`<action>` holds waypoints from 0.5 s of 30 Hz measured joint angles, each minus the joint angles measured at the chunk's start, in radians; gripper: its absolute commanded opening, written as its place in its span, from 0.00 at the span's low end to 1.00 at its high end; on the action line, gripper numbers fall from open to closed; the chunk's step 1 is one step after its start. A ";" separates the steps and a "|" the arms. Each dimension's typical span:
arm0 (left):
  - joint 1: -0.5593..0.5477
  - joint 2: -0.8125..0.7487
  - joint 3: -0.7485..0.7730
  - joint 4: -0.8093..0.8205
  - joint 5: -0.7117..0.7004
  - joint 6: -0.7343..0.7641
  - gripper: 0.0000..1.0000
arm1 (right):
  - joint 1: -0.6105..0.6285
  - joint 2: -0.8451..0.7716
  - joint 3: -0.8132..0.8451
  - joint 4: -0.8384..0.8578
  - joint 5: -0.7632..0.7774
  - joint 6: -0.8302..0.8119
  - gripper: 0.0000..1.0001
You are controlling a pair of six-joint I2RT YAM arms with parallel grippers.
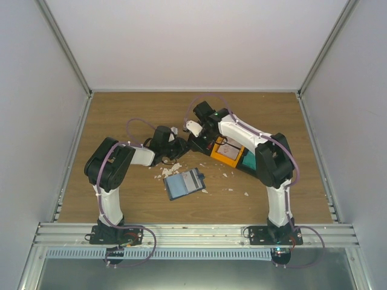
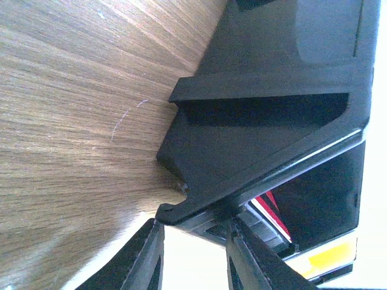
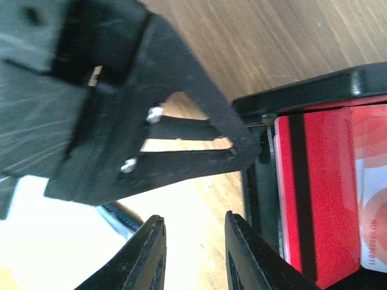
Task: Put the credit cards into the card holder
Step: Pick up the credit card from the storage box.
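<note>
The card holder (image 1: 184,184) lies open on the table, blue-grey inside up, in front of both arms. Red-and-white credit cards (image 3: 314,199) lie in a black tray (image 3: 302,96); in the left wrist view one red card edge (image 2: 270,212) shows inside the tray (image 2: 260,139). My left gripper (image 2: 193,232) stands open, its fingertips against the tray's near corner, with bare table between them. My right gripper (image 3: 192,226) is open and holds nothing, just left of the tray's wall and close to the left gripper's finger (image 3: 175,127). From above, the left gripper (image 1: 179,147) and right gripper (image 1: 193,134) meet at the tray's left end.
An orange box (image 1: 225,152) with a pale card on it sits in the black tray (image 1: 202,145), a teal piece beside it. Torn white scraps (image 1: 169,170) are scattered between the tray and the card holder. Grey walls enclose the wooden table.
</note>
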 measured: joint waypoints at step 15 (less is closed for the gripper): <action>0.000 0.000 0.000 -0.003 -0.027 -0.001 0.29 | -0.027 -0.079 -0.021 0.055 0.005 0.013 0.43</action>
